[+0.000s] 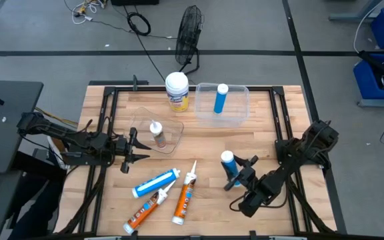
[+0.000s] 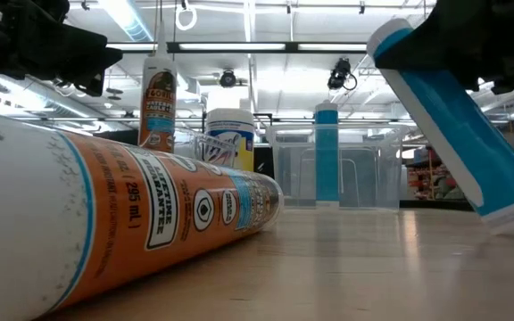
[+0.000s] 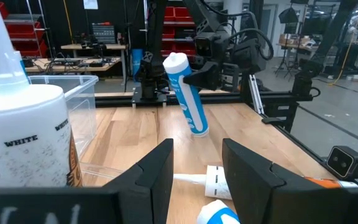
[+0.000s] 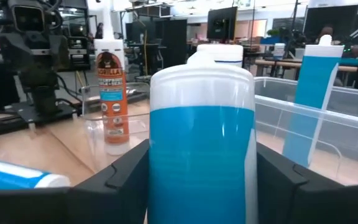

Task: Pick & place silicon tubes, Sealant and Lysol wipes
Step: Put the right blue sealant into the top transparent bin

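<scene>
Left gripper hangs over the left side of the table, fingers spread with nothing between them. It points toward the table's middle, ready for the loose cartridges, I judge. Just ahead of it and a little farther back stands a small orange sealant bottle upright in a shallow clear tray. Nearer the front edge than the claw lie one blue cartridge and two orange cartridges, all flat, nozzles aimed roughly toward the table's back right. The two orange ones are close together, so I would take the blue one first.

Beyond the tray, toward the back edge, the Lysol wipes canister stands upright on the wood, just beside the clear bin and outside it. It has not been placed yet, as I read it.

In the bin a blue tube stands on end, clear of the walls.

Right gripper is at the table's right front, fingers pinched on a second blue tube around its body. The low view shows that tube tilted, its lower end near the wood; whether it touches I cannot tell. The bin sits ahead of this claw, well apart, so I judge this is the carry stage toward it.
</scene>
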